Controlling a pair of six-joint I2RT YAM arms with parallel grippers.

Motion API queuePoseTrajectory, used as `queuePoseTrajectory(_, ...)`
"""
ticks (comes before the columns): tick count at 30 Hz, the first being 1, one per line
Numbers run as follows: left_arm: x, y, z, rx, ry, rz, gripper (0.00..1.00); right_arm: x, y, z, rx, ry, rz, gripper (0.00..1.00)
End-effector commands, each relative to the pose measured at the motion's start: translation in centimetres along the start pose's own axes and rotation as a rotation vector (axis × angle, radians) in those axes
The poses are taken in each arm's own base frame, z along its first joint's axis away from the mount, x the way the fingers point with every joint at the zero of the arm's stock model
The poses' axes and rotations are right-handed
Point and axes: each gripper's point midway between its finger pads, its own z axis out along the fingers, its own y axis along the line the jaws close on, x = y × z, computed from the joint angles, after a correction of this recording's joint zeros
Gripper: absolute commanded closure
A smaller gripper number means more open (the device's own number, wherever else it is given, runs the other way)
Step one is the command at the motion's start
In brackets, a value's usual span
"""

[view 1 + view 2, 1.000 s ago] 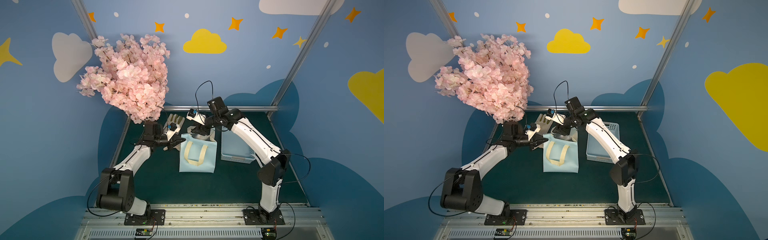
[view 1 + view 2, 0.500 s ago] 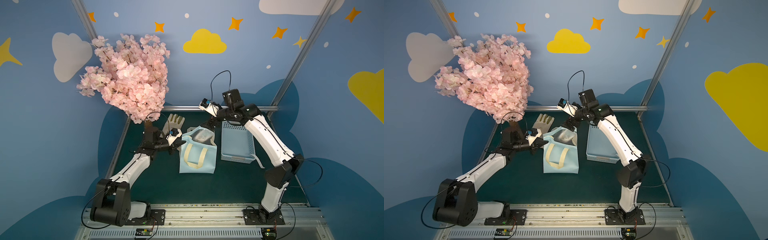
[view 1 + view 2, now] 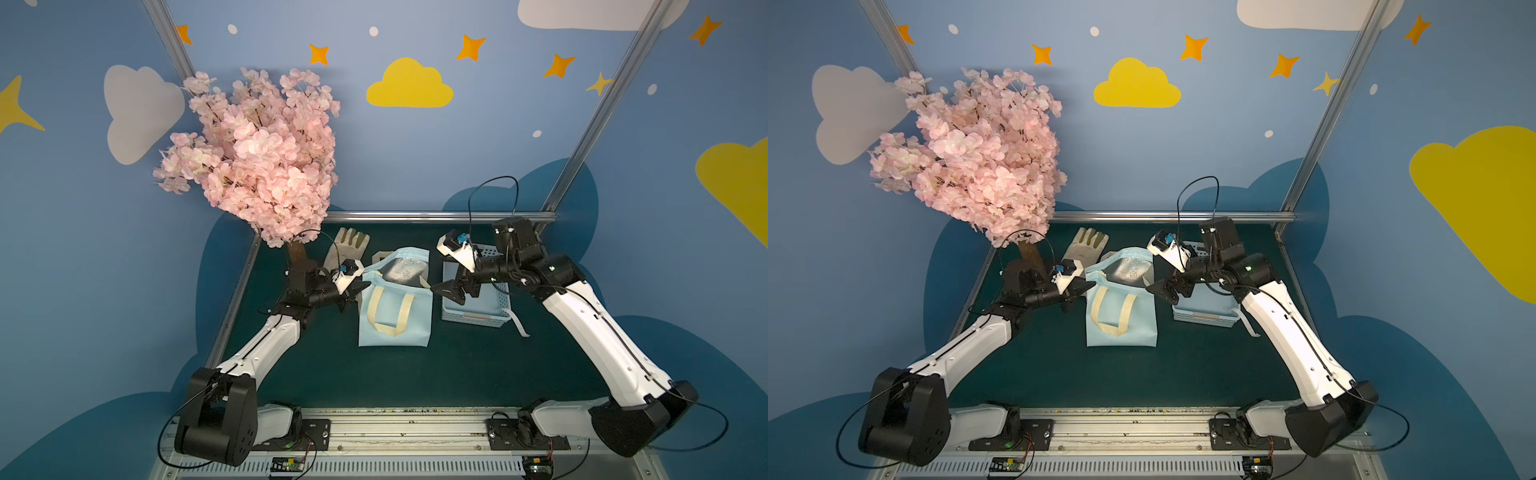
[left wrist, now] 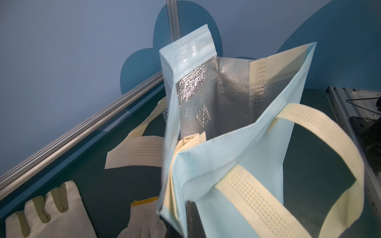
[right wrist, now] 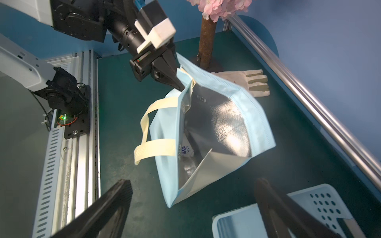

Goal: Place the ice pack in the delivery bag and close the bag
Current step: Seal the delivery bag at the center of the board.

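You have: left gripper (image 5: 179, 87), fingers (image 5: 167, 70) pinching the delivery bag (image 3: 395, 320) rim; right gripper (image 3: 448, 293), fingers (image 5: 268, 197) spread, empty; ice pack (image 5: 184, 150) seemingly inside.

Your right gripper (image 3: 451, 291) has come up out of the delivery bag (image 3: 395, 316) and swung off beside it, over the basket (image 3: 473, 316). Its jaws are now spread wide and empty. The ice pack (image 5: 185, 150) now lies inside the bag, foil lining uncovered.
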Motion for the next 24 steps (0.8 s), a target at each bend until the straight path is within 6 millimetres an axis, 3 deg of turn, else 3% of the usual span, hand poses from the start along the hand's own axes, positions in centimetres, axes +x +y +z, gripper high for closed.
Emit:
queuePoseTrajectory(1,0.7,0.0,-0.2,-0.015,0.021,-0.031,0.97,1.3,-0.3,1.5,0.002,-0.059,0.046,0.02)
queuePoseTrajectory(7,0.5,-0.2,-0.3,-0.004,0.023,-0.025,0.97,4.1,-2.5,4.5,0.04,-0.088,0.06,0.02)
queuePoseTrajectory(14,0.5,-0.8,-0.3,0.03,0.019,-0.025,0.97,4.0,-5.6,6.1,0.0,-0.139,0.007,0.02)
queuePoseTrajectory(18,0.5,-1.1,-0.4,0.061,0.01,-0.038,0.97,3.5,-4.6,7.1,-0.154,-0.191,-0.069,0.04)
queuePoseTrajectory(24,0.5,-1.5,-0.7,0.092,0.002,-0.068,0.97,2.7,-3.8,8.2,-0.318,-0.241,-0.044,0.26)
